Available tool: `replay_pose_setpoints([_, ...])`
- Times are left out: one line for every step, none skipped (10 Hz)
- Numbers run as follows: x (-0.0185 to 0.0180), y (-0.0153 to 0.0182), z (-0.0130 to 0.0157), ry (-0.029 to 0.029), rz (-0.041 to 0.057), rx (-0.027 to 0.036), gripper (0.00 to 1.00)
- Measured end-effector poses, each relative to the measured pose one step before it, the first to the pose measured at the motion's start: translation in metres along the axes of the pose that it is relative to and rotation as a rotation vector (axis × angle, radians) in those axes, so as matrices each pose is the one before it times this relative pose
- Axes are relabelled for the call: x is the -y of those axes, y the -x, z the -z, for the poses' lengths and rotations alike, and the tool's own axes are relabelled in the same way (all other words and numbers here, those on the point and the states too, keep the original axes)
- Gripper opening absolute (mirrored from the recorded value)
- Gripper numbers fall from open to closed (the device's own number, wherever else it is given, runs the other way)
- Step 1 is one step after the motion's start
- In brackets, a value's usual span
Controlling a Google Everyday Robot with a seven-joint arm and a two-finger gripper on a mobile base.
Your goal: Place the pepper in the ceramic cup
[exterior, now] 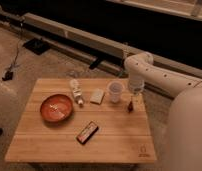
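None of the placing is done yet. The pepper [130,106] lies on the table [114,147], just right of the cup [115,91] and a little nearer the front edge. The cup stands upright and looks empty, though I cannot see to its bottom.

My gripper [132,98] hangs right of the cup too, pointing down, directly over the pepper. I cannot tell whether it is open or already closed on the pepper, as the two run together from this angle.

I judge that I am at the pick, so most of the work is left. I must get a sure hold, lift the pepper above the cup's rim, carry it the short way left, and let it drop in.

Everything else sits away from that path. A white pack [97,96] is just left of the cup, with a bottle [76,92] to the left of it. A bowl [56,108] is well to the left, and a black box [87,132] is in front and to the left.
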Motion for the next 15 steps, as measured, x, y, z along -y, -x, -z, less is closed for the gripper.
replay_pose_setpoints([0.00325, 0.00356, -0.00486, 0.00369, 0.01450, 0.00374, 0.79])
replay_pose_setpoints([0.00195, -0.00283, -0.00185, -0.00044, 0.00225, -0.00217, 0.79])
replay_pose_setpoints([0.00191, -0.00290, -0.00178, 0.00145, -0.00206, -0.00463, 0.79])
replay_pose_setpoints([0.00270, 0.00593, -0.00172, 0.00078, 0.01127, 0.00179, 0.79])
replay_pose_setpoints([0.00264, -0.00060, -0.00130, -0.00216, 0.00856, -0.00198, 0.79])
replay_pose_setpoints([0.00376, -0.00307, -0.00111, -0.00438, 0.00652, -0.00355, 0.79])
replay_pose_setpoints([0.00615, 0.00278, -0.00114, -0.00614, 0.01573, -0.00030, 0.79])
replay_pose_setpoints([0.00108, 0.00163, -0.00084, -0.00242, 0.00472, 0.00416, 0.79])
replay_pose_setpoints([-0.00218, -0.00319, 0.00041, -0.00235, -0.00025, -0.00194, 0.79])
replay_pose_setpoints([0.00172, -0.00049, 0.00034, -0.02954, 0.02715, 0.02782, 0.79])
replay_pose_setpoints([0.00077, -0.00728, 0.00086, -0.04029, 0.05536, 0.03281, 0.79])
replay_pose_setpoints([-0.00169, -0.00814, -0.00066, -0.02672, 0.06202, 0.02447, 0.79])
replay_pose_setpoints([0.00299, 0.00154, -0.00101, -0.02102, 0.03869, 0.02696, 0.79])
replay_pose_setpoints([-0.00119, -0.00221, -0.00465, -0.03673, 0.04029, 0.03984, 0.79])
replay_pose_setpoints([-0.00287, -0.00609, -0.00232, -0.01152, 0.02501, 0.00808, 0.79])
